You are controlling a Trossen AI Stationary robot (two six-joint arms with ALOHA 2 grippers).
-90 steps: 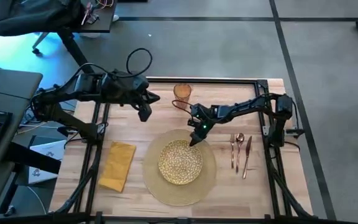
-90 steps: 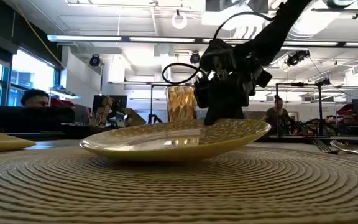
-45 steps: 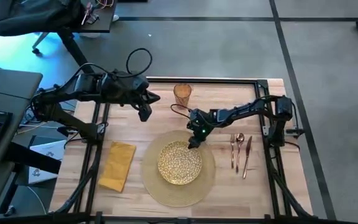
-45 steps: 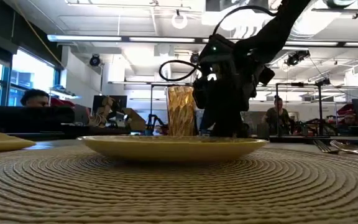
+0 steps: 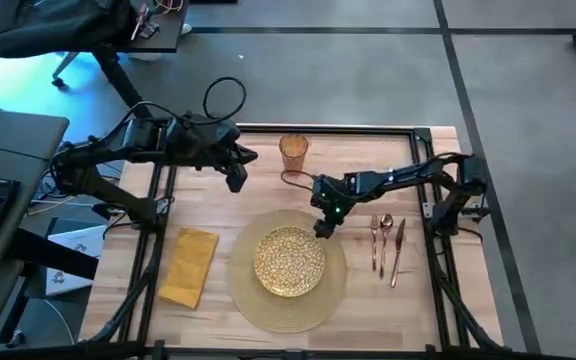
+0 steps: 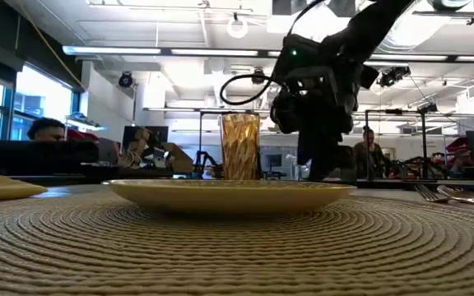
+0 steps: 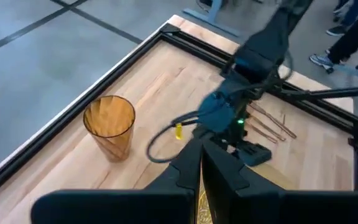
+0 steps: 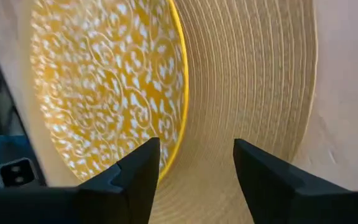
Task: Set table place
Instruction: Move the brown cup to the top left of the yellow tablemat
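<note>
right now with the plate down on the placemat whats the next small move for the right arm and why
Probably lift the right gripper clear and swing toward the cutlery. Its fingers are open and empty, the gold plate lies flat on the placemat, and the cutlery sits off the mat.

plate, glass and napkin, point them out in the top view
plate (image 5: 289,261): high view, its patterned centre
glass (image 5: 293,151): high view, its open top
napkin (image 5: 189,266): high view, middle of the cloth

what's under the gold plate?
The round woven placemat, lying on the wood table. Its middle is covered by the gold plate; only the outer ring shows.
</note>
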